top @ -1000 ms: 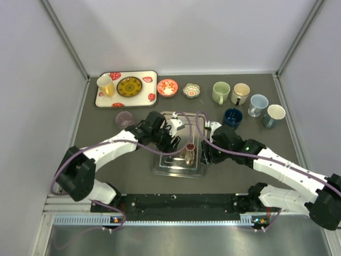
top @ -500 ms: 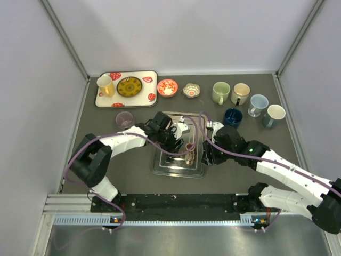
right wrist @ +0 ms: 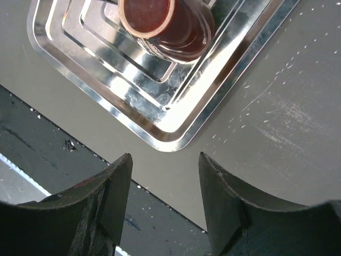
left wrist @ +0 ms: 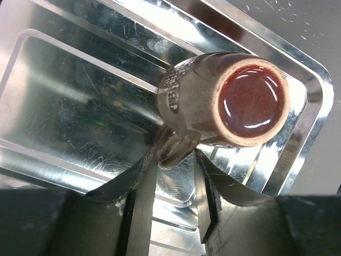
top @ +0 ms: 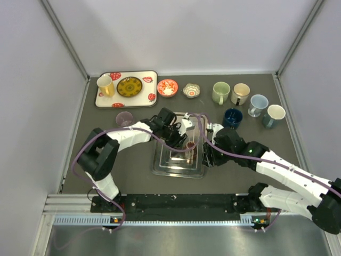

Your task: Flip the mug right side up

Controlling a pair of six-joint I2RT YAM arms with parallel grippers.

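Observation:
A brown mug [top: 190, 145] with a glossy red round face lies tilted on the silver tray [top: 170, 168]. In the left wrist view the mug [left wrist: 224, 101] shows its red round face to the camera, and its handle [left wrist: 178, 148] sits between the tips of my left gripper [left wrist: 176, 160], which is closing on it. From above, my left gripper [top: 182, 134] is over the tray's middle. My right gripper [top: 205, 154] is open and empty at the tray's right edge. In its wrist view the gripper [right wrist: 165, 165] hangs over the table beside the tray's corner [right wrist: 176, 122], with the mug [right wrist: 160, 24] further off.
Several mugs stand at the back right: green [top: 220, 93], tan [top: 240, 93], pale blue [top: 258, 104], dark blue [top: 232, 117]. A strawberry-patterned tray [top: 144, 98] holds a yellow cup and a plate. Two small bowls [top: 167, 87] [top: 191, 90] and a purple cup [top: 124, 118] stand nearby.
My left gripper has moved right over the tray, its arm folding in. The mug has shifted slightly toward the back. My right arm has barely moved.

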